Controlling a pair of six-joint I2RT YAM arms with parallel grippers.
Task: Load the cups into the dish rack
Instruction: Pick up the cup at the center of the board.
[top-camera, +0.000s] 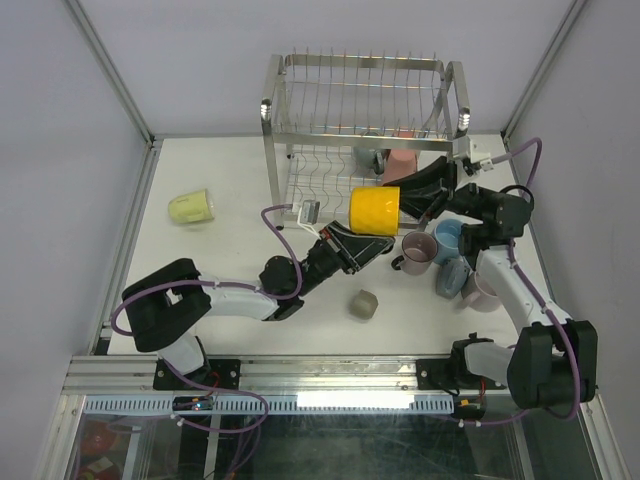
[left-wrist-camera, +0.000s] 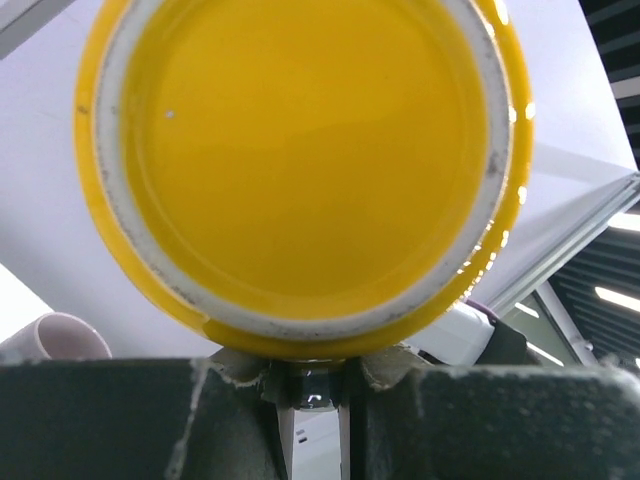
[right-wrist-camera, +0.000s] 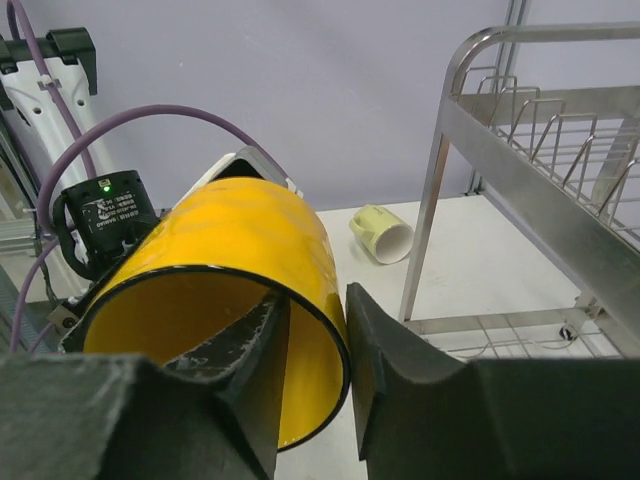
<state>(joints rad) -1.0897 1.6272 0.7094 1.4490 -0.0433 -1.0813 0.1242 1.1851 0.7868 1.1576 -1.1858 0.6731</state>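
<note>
A yellow cup hangs in the air on its side, just in front of the dish rack, between both grippers. My left gripper comes from below-left. In the left wrist view its jaws are pinched close together under the cup's base, on the cup's handle. My right gripper straddles the rim from the right. In the right wrist view one finger is inside the yellow cup with a gap to the wall, and the other lies against the outside; that gripper is open.
A pale green cup lies on its side at far left. A small grey-beige cup sits in front. Mauve, light blue and grey-blue cups cluster at right. A pink cup sits in the rack's lower tier.
</note>
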